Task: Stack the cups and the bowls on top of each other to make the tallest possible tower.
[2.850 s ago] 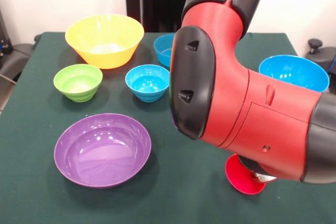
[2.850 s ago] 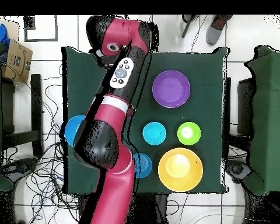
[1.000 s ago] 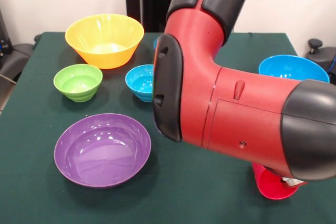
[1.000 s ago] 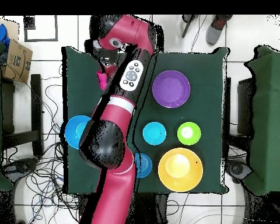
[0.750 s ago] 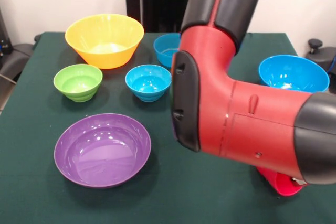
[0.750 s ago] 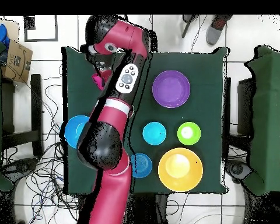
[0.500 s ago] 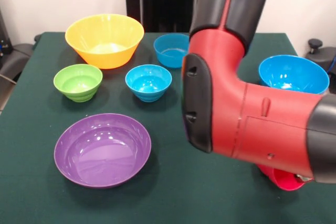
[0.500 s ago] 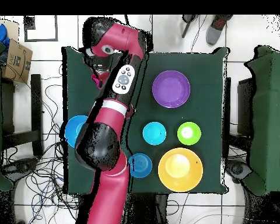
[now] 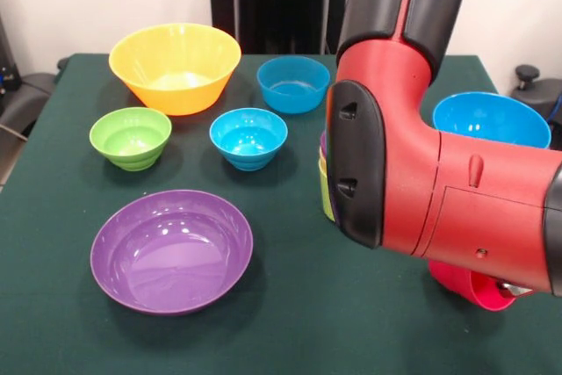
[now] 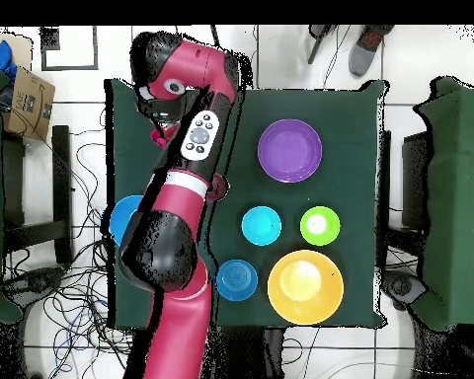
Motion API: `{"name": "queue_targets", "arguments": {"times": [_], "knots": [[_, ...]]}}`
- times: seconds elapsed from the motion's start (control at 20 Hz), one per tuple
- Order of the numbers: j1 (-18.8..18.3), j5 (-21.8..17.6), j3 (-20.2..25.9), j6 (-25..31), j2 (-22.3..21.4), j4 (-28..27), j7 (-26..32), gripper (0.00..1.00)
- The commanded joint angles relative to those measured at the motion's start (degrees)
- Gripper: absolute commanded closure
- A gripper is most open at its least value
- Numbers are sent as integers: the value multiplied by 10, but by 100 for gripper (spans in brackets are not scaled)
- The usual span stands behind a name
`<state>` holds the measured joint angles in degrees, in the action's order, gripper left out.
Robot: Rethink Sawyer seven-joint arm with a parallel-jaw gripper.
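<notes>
Bowls sit spread over the green table (image 9: pixel 53 305), the purple bowl (image 9: pixel 171 250) farthest from me. Behind the red arm (image 9: pixel 439 191) peeks the tower (image 9: pixel 325 183); a red cup (image 9: pixel 474 287) shows beneath. The gripper is closed on the cup.

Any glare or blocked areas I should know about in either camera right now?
Front view: ceiling light glints on the glossy purple bowl, and the arm blocks most of the cup stack. Overhead view: the arm covers the table's left part.
</notes>
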<state>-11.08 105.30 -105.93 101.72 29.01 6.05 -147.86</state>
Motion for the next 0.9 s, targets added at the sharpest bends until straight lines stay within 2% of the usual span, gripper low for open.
{"name": "queue_targets", "arguments": {"times": [0.05,0.2,0.55,0.9], "knots": [[14,-60,33,-78,7,14,-7,100],[24,-60,57,-95,3,20,5,100],[72,-121,200,-90,-33,72,76,100],[98,-177,331,-92,-68,104,137,100]]}}
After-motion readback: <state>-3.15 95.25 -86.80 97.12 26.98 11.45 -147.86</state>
